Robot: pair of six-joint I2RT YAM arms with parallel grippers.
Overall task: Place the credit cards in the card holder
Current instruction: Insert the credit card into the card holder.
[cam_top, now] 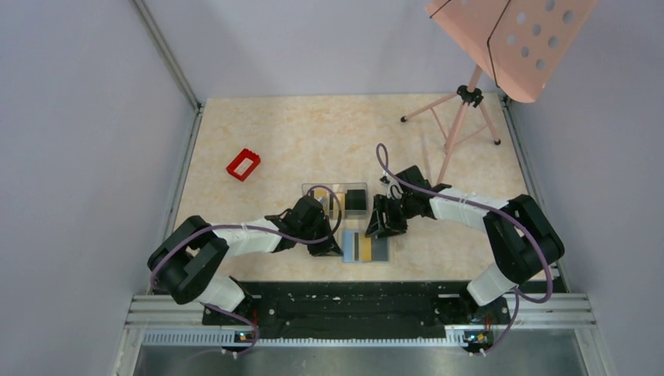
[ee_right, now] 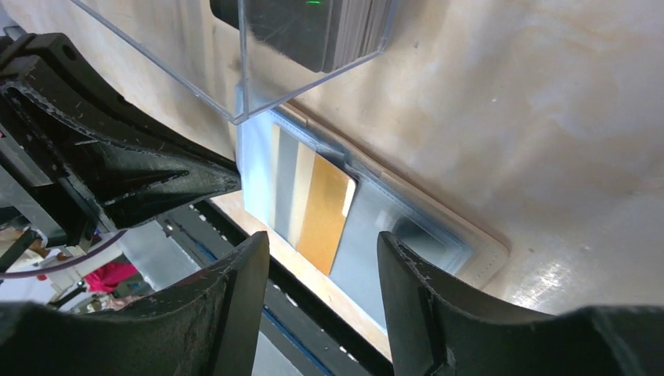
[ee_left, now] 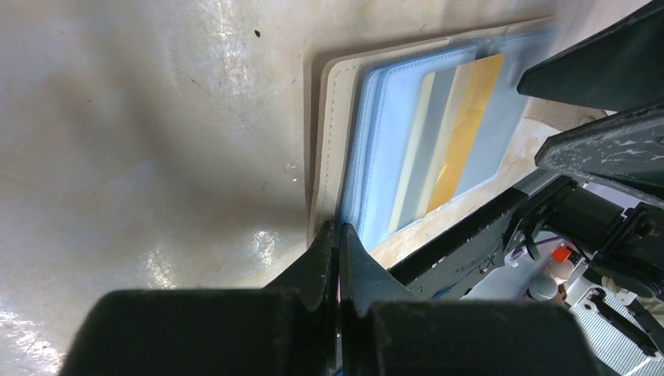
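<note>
Card holder (cam_top: 381,249) lies open by the middle of the desk's (cam_top: 313,133) near edge, tan outside, pale blue lining facing up, with a gold-and-grey card (ee_right: 322,211) tucked in a sleeve. The left arm (cam_top: 258,239) reaches in low, its jaws closed at the lining's corner; whether they pinch it is unclear. The right arm (cam_top: 462,207) hovers above, jaws apart over the card.

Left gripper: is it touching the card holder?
Touching. Left wrist view shows the left gripper shut, pinching the card holder at its blue lining's corner.
</note>
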